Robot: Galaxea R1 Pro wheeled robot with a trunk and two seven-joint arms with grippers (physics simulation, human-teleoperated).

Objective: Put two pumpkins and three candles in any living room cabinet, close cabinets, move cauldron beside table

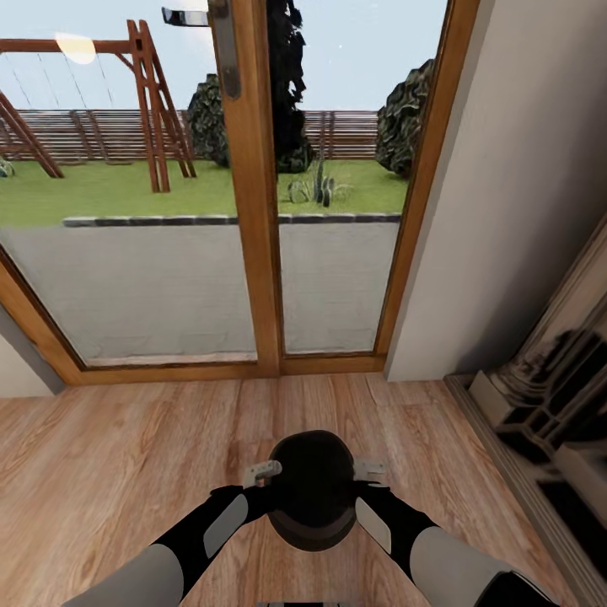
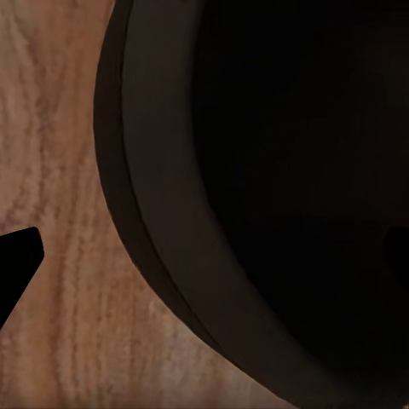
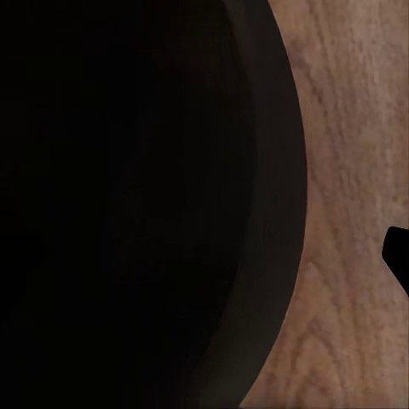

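The black cauldron [image 1: 312, 493] hangs low in front of my trunk over the wooden floor, its wide mouth facing up. My left gripper [image 1: 263, 474] holds its left rim and my right gripper [image 1: 369, 470] holds its right rim, both with fingers wide apart astride it. In the left wrist view the cauldron's dark rim and hollow [image 2: 281, 196] loom close, with one black fingertip [image 2: 15, 268] outside the wall. The right wrist view shows the cauldron [image 3: 128, 204] the same way, with a fingertip [image 3: 399, 256] at the frame's edge. Pumpkins, candles, cabinet and coffee table are out of view.
A wood-framed glass door [image 1: 253, 253] stands straight ahead, with a garden and swing frame beyond it. A grey wall [image 1: 506, 211] runs along the right, and a dark ornate fireplace-like unit [image 1: 556, 388] sits at its foot. Wooden floor [image 1: 101, 455] stretches to my left.
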